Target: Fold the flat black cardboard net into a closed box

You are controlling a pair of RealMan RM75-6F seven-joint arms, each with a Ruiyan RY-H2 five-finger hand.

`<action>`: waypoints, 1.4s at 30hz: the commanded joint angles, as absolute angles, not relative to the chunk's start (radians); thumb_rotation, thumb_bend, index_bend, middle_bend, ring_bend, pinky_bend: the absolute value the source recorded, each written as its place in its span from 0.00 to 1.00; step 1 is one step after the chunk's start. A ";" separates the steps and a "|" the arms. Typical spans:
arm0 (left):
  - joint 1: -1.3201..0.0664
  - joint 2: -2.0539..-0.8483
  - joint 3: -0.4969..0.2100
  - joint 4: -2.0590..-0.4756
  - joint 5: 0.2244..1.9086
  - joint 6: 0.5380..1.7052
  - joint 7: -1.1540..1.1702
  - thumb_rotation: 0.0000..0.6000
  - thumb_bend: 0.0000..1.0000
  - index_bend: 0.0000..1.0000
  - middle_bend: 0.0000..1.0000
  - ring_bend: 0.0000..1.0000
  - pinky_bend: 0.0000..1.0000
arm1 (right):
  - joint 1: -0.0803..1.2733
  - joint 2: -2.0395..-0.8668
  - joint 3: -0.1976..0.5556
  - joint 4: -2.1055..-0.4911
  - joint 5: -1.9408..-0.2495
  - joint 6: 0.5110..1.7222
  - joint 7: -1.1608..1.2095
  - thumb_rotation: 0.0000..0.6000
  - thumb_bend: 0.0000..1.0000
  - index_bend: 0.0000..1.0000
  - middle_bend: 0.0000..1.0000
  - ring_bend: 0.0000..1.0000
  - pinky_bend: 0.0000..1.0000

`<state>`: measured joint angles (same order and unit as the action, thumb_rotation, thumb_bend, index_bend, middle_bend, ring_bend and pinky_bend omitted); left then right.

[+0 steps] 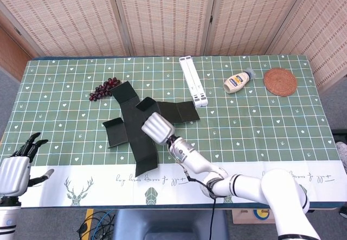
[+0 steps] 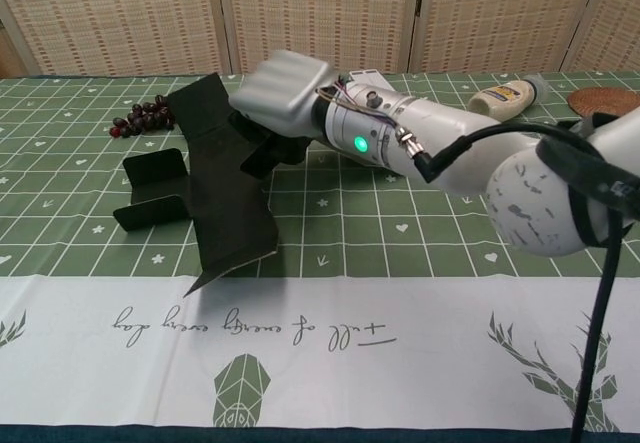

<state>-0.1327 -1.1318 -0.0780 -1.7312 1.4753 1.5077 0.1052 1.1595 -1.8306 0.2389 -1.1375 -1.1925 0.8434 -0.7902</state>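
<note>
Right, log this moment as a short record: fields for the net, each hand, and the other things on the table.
net: black cardboard net, unfolded, some flaps raised, not a box yet
right hand: right hand over the net's middle; whether it grips a flap cannot be told
left hand: left hand at the near left edge, fingers apart, holding nothing
others: grapes, white stand, sauce bottle, woven coaster

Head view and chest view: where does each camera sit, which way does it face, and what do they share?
Head view: high above the near edge, looking down on the table; shows the right hand on the net and the left hand low left.
Chest view: low at the near edge, facing across to the screens; right hand and arm only.
Shared: right hand, net, grapes, bottle.
</note>
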 commanded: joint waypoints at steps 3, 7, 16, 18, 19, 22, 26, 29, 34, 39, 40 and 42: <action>-0.136 -1.135 -0.079 -1.727 1.476 1.503 0.103 1.00 0.05 0.22 0.13 0.27 0.44 | 1.116 -1.730 0.233 -1.343 -1.106 0.891 -0.917 1.00 0.50 0.59 0.59 0.87 1.00; -0.138 -1.137 -0.079 -1.724 1.474 1.497 0.100 1.00 0.05 0.22 0.13 0.27 0.44 | 1.091 -1.658 0.212 -1.474 -1.011 0.907 -1.000 1.00 0.50 0.59 0.59 0.87 1.00; -0.144 -1.146 -0.079 -1.717 1.480 1.487 0.097 1.00 0.05 0.22 0.13 0.27 0.44 | 1.054 -1.564 0.109 -1.607 -0.844 0.947 -1.107 1.00 0.50 0.59 0.55 0.87 1.00; -0.146 -1.148 -0.080 -1.715 1.481 1.485 0.094 1.00 0.05 0.22 0.13 0.27 0.44 | 1.036 -1.551 0.089 -1.622 -0.822 0.955 -1.088 1.00 0.48 0.51 0.48 0.86 1.00; -0.146 -1.148 -0.080 -1.713 1.480 1.484 0.094 1.00 0.05 0.22 0.13 0.27 0.44 | 1.029 -1.547 0.082 -1.625 -0.815 0.955 -1.078 1.00 0.47 0.46 0.44 0.86 1.00; -0.149 -1.151 -0.081 -1.711 1.481 1.482 0.096 1.00 0.05 0.22 0.13 0.27 0.44 | 1.011 -1.539 0.060 -1.621 -0.816 0.952 -1.039 1.00 0.32 0.12 0.25 0.82 1.00; -0.150 -1.152 -0.080 -1.713 1.483 1.480 0.100 1.00 0.05 0.22 0.13 0.27 0.44 | 0.985 -1.528 0.063 -1.617 -0.864 0.953 -0.938 1.00 0.14 0.00 0.05 0.75 1.00; -0.149 -1.152 -0.080 -1.715 1.484 1.484 0.101 1.00 0.05 0.22 0.13 0.27 0.44 | 0.968 -1.506 0.081 -1.618 -0.905 0.955 -0.852 1.00 0.11 0.00 0.02 0.74 1.00; -0.144 -1.152 -0.079 -1.715 1.479 1.487 0.102 1.00 0.05 0.22 0.13 0.27 0.44 | 0.963 -1.456 0.117 -1.613 -0.895 0.930 -0.763 1.00 0.11 0.00 0.02 0.74 1.00; -0.145 -1.151 -0.082 -1.714 1.469 1.483 0.105 1.00 0.05 0.21 0.12 0.27 0.44 | 0.983 -1.442 0.131 -1.555 -0.822 0.860 -0.724 1.00 0.12 0.00 0.02 0.74 1.00; -0.144 -1.151 -0.082 -1.715 1.469 1.484 0.106 1.00 0.05 0.21 0.12 0.27 0.44 | 0.987 -1.442 0.128 -1.544 -0.811 0.849 -0.724 1.00 0.12 0.00 0.02 0.74 1.00; -0.143 -1.149 -0.082 -1.716 1.468 1.484 0.108 1.00 0.05 0.21 0.12 0.27 0.44 | 0.997 -1.448 0.120 -1.518 -0.787 0.823 -0.723 1.00 0.12 0.00 0.02 0.74 1.00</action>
